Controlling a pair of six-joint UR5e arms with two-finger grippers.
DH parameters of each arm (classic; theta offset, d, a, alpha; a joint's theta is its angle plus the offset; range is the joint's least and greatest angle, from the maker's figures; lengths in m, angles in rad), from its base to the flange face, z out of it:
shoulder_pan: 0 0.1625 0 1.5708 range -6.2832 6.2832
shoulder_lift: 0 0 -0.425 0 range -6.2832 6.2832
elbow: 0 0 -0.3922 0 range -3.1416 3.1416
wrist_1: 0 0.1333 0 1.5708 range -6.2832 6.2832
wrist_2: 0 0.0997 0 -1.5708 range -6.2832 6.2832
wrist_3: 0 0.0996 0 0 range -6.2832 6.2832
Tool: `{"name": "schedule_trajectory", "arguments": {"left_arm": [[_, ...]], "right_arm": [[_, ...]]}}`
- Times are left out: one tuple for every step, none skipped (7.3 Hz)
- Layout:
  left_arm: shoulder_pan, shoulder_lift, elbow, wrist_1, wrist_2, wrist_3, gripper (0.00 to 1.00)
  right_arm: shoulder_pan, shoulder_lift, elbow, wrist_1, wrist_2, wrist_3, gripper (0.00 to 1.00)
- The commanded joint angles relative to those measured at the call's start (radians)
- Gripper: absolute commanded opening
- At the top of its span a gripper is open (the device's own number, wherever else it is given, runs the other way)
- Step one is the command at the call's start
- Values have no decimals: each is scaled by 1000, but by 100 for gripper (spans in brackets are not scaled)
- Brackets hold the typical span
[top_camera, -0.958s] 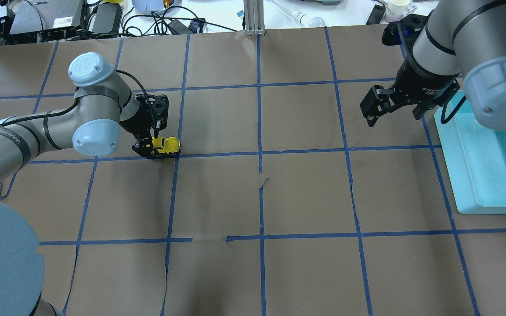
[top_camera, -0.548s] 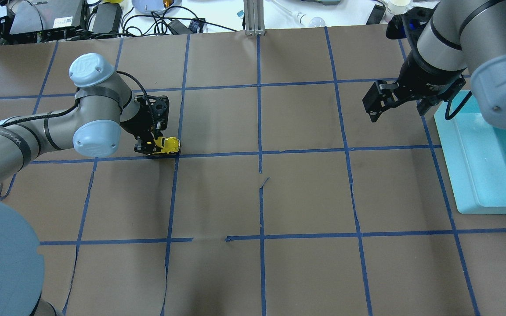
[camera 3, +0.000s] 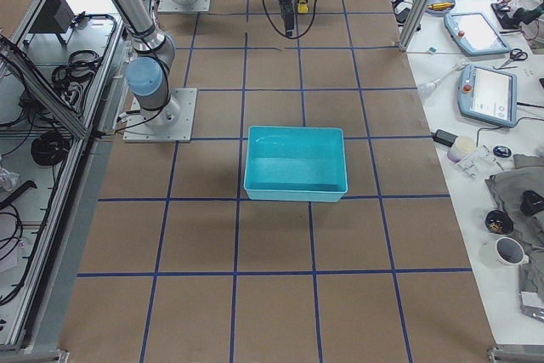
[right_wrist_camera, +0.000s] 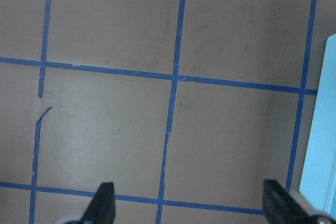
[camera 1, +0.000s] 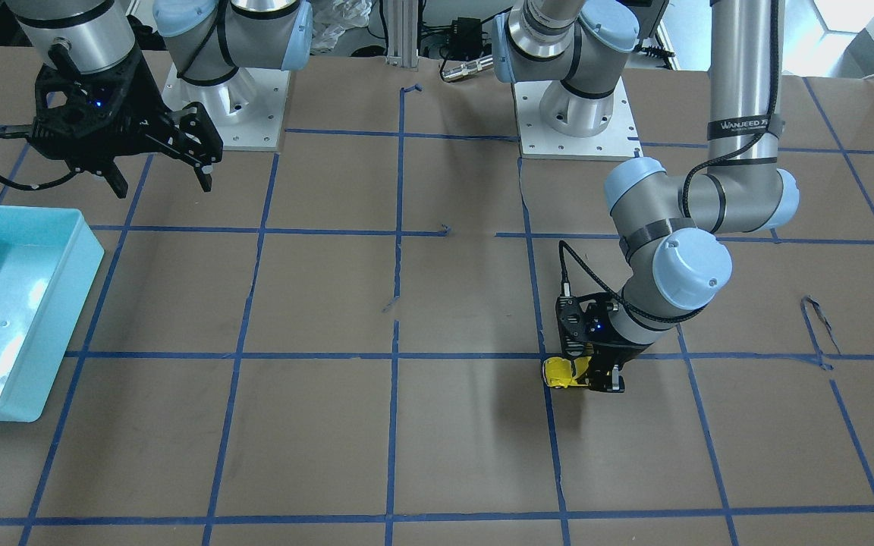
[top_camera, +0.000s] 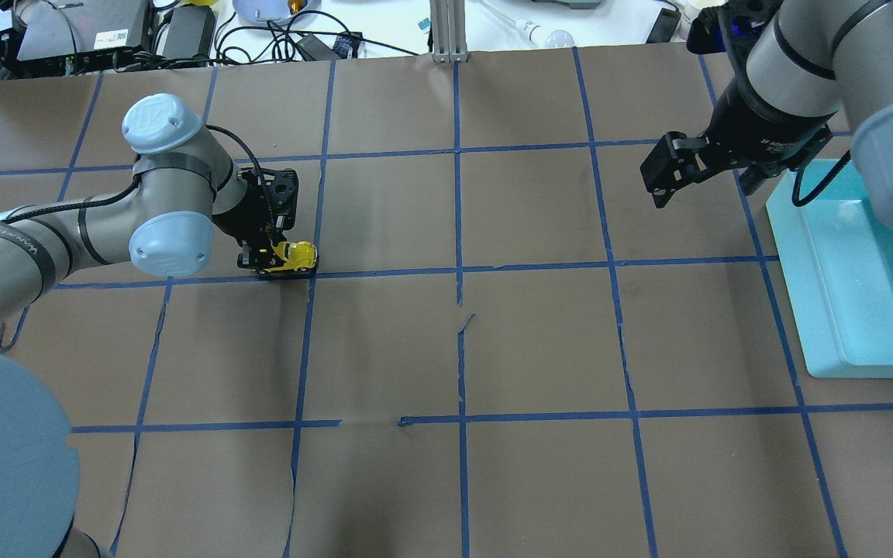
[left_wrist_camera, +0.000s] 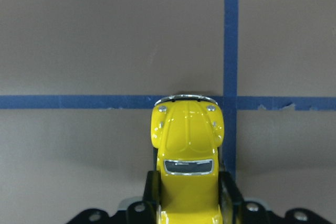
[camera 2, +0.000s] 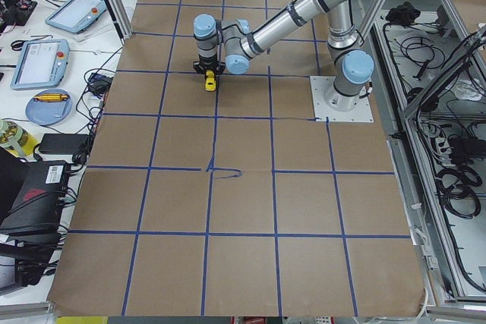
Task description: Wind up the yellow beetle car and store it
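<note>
The yellow beetle car (top_camera: 294, 256) sits on the brown table at a crossing of blue tape lines, left of centre. My left gripper (top_camera: 270, 261) is shut on the car's rear half, low at the table. In the left wrist view the car (left_wrist_camera: 187, 153) points away, its sides pinched between the two black fingers (left_wrist_camera: 151, 190). It also shows in the front view (camera 1: 562, 371), the left view (camera 2: 209, 80) and the right view (camera 3: 302, 5). My right gripper (top_camera: 667, 174) is open and empty, high beside the bin; its fingertips (right_wrist_camera: 103, 203) stand wide apart.
A light-blue bin (top_camera: 865, 271) stands at the table's right edge, also in the front view (camera 1: 4, 303) and the right view (camera 3: 296, 163). Torn tape (top_camera: 462, 322) marks the table's middle. Cables and devices (top_camera: 183, 31) lie past the far edge.
My right arm has moved up a little, still open. My left gripper stays on the car, with the car shifted only slightly.
</note>
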Motion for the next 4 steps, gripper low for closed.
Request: {"name": "schedule_trajectory", "arguments": {"left_arm": [[8,-1,3,0,4,5,0],[9,-1,3,2,25,6,0],[11,-1,3,2,27,6,0],[25,-1,4,3,27,16,0]], "right_arm": [[0,3,5,0,3,-3,100],[2,4,6,0,4,-5,100],[0,4,8,0,4,-5,100],[0,4,8,0,4,-5,100]]}}
